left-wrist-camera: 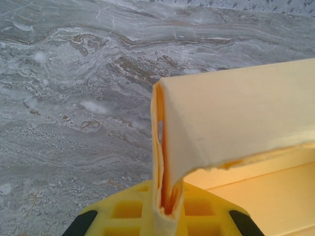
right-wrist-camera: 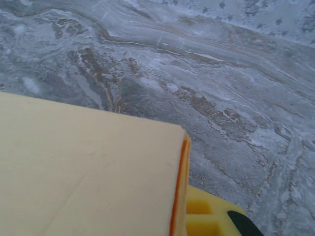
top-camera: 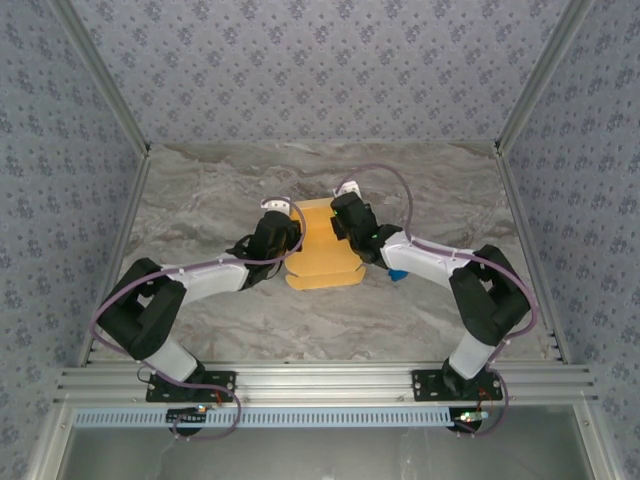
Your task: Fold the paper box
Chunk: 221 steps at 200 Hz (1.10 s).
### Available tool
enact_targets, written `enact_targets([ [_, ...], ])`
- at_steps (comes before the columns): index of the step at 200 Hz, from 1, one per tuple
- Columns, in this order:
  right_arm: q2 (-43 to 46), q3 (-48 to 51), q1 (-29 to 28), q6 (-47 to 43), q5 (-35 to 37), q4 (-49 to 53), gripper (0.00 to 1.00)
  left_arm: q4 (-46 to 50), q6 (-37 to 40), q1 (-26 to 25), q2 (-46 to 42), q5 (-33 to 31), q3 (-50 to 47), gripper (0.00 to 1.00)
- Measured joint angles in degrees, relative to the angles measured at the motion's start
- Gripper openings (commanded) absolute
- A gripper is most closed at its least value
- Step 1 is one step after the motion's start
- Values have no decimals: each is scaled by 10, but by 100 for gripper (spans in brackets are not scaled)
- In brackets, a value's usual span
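You are getting bright, even light in every view, with only faint, soft shadows lying on the table [top-camera: 300,320]. Close to the lens, the paper box [left-wrist-camera: 236,113] is blurring slightly in both wrist views.

- The paper box [top-camera: 320,245] lies at the centre of the frame, on the table [top-camera: 200,200].
- The left gripper [top-camera: 283,232] is at the box's left edge, which sits between its fingers [left-wrist-camera: 123,211].
- The right gripper [top-camera: 350,222] is at the box's upper right edge.
- A small object [top-camera: 397,274] lies just right of the box's lower corner.
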State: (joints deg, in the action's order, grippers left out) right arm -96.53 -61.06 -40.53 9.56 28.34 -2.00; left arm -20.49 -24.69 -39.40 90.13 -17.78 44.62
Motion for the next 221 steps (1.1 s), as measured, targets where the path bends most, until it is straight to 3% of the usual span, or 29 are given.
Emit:
enact_targets([
  [61,-1,-3,-2,-1,16,19,28,0,1,0,0,-3,3,5],
  [141,35,30,21,-4,-127,24,53,11,1,0,1,-11,3,5],
  [190,45,31,21,1,-169,32,63,11,1,0,4,-11,5,5],
  [221,65,48,24,-5,-200,38,74,11,2,0,4,-11,6,5],
])
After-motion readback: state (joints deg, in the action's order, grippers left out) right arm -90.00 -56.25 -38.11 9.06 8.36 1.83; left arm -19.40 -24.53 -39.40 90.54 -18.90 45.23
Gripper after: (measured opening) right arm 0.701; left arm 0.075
